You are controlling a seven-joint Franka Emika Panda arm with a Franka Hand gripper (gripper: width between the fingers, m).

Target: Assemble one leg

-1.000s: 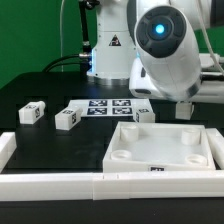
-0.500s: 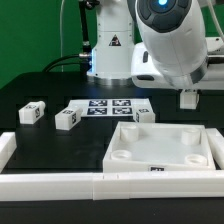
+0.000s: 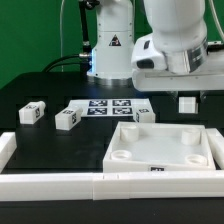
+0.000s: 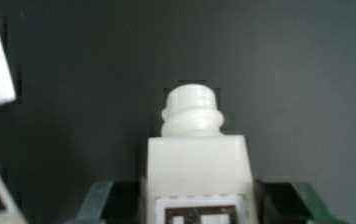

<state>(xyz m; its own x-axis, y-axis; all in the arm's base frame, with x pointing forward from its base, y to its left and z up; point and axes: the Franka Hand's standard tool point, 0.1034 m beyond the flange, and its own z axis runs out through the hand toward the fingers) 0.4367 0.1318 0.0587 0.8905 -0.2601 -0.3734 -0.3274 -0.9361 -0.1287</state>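
Observation:
My gripper (image 3: 187, 96) is shut on a leg (image 3: 187, 103), a small white block held in the air at the exterior view's right, above and behind the large white square panel (image 3: 165, 147). In the wrist view the leg (image 4: 196, 150) stands between my green fingers (image 4: 104, 203), its rounded peg end pointing away and its marker tag near the jaws. Three more legs lie on the black table: one at the far left (image 3: 33, 112), one beside it (image 3: 66, 118) and one by the panel's back edge (image 3: 143, 112).
The marker board (image 3: 105, 106) lies flat behind the loose legs. A white rail (image 3: 50, 185) runs along the front edge, with a short white piece (image 3: 5, 148) at the left. The robot base (image 3: 110, 45) stands at the back.
The arm has risen a little, its upper part now out of the frame. The held leg is still in plain view under the gripper, above the table at the right.

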